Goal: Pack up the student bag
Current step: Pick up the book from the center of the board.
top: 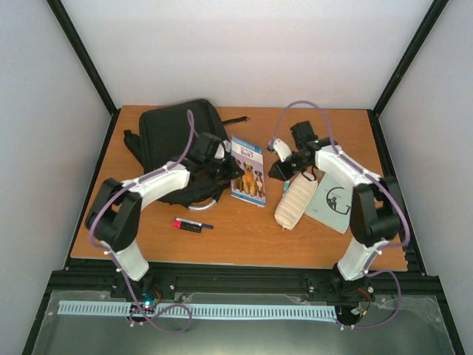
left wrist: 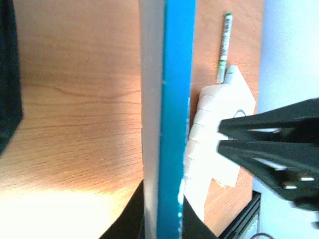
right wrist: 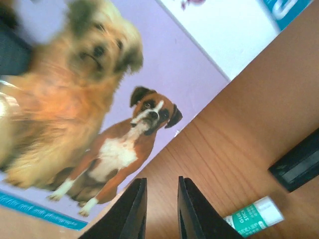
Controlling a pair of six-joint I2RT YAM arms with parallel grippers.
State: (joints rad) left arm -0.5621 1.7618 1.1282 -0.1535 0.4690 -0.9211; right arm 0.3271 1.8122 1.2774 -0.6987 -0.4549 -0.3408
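The black student bag lies at the back left of the table. My left gripper is just right of the bag and is shut on the left edge of a dog book. In the left wrist view the book's blue and white edge runs between my dark fingers. My right gripper hovers low over the table at the book's right edge. Its jaws stand a little apart and empty, with the dog cover just ahead.
A cream ribbed pouch lies right of the book, beside a pale notebook. A glue stick lies by the pouch's far end. A red and black item and a pen lie at the front left. A black object shows at the right.
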